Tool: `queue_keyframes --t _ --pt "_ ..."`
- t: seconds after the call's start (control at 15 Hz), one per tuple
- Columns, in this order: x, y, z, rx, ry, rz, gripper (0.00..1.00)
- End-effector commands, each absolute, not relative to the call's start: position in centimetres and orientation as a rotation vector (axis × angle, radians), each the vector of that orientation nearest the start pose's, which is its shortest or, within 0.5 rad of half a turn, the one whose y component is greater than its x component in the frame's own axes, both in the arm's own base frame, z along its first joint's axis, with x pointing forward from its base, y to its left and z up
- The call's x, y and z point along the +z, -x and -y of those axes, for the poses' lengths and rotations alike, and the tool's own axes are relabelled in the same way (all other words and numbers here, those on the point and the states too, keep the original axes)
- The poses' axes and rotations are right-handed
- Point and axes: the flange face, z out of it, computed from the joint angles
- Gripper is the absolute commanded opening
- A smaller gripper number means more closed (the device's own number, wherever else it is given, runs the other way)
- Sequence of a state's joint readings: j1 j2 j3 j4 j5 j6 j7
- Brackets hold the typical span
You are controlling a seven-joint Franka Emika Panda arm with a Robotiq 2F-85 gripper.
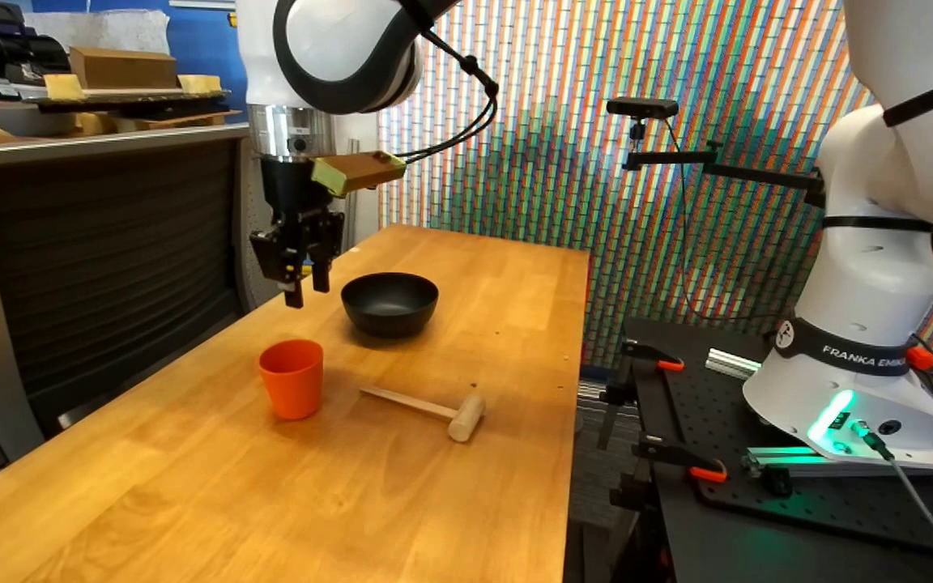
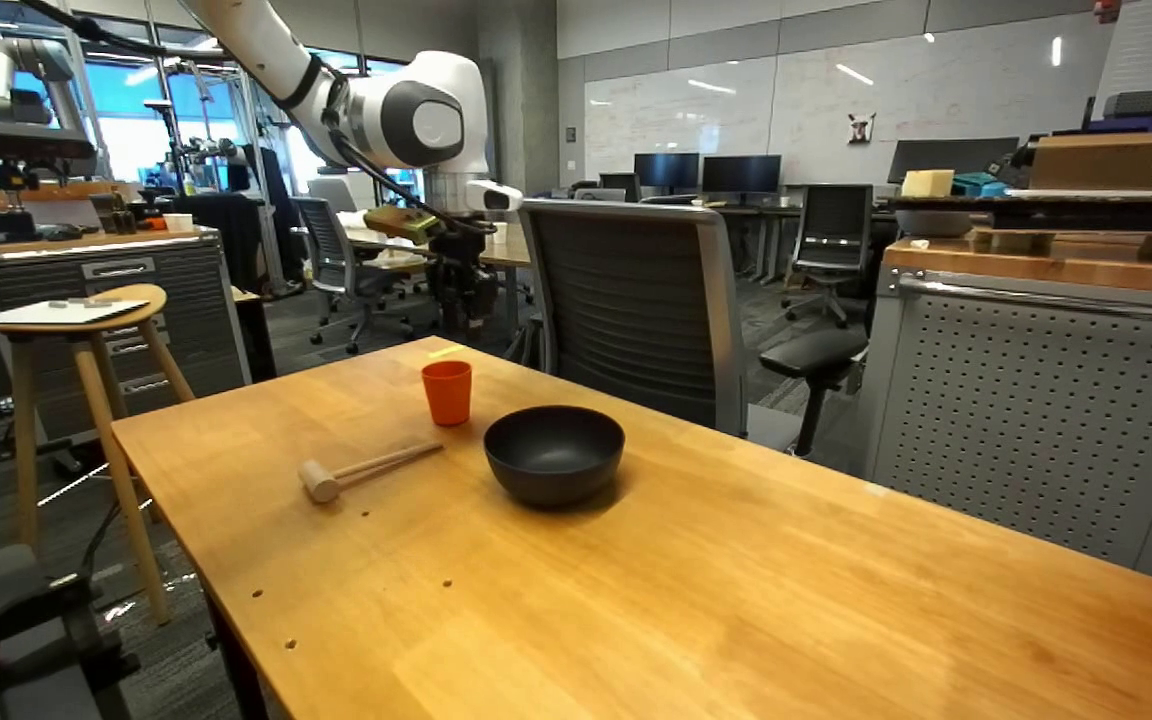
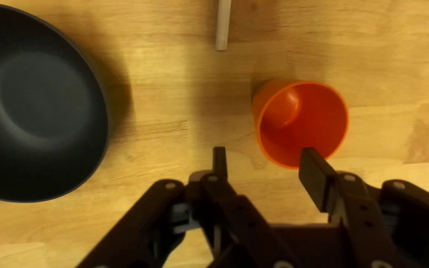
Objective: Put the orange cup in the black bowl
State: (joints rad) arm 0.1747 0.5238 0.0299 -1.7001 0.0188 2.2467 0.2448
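Gripper hangs in the air, fingers spread, nothing between them; orange cup upright on the tabletop, apart from the black bowl, which an exterior view puts at about 2 o'clock from it. Likeliest trouble, I'd say: lowering straight down from here. In the wrist view the cup sits toward 1 or 2 o'clock of the finger gap, so 1 finger could land on the rim and tip it. Walls flare upward, so a high pinch may slip. Carried low, the cup could bump the bowl's rim and shove it. Wooden mallet probably only matters if the cup gets knocked over. Views: wrist looks down into the cup, nothing inside; exterior views don't reach its floor. Wrist cuts off the bowl at 9 o'clock and has just the mallet's handle end, at about 11 o'clock from the cup; both exterior views show bowl and mallet whole. They also show the gripper clear of the cup, where the wrist view has a finger overlapping the rim.
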Motion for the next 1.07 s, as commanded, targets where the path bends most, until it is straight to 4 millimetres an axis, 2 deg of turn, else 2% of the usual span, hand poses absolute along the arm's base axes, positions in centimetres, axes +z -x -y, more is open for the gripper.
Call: queue_keyframes --t 0.0,0.07,0.13,0.73,1.0 --pt "28.1 -66.2 -17.1 -0.002 3.133 0.057 0.87" --pt "27.6 -66.1 -17.7 0.020 3.131 0.089 0.95" --pt "27.1 -66.0 -18.2 0.031 3.136 0.107 0.99" --pt "22.3 -67.5 -19.3 0.140 3.179 0.261 1.00" --pt "21.9 -68.3 -19.8 0.182 3.149 0.305 1.00"
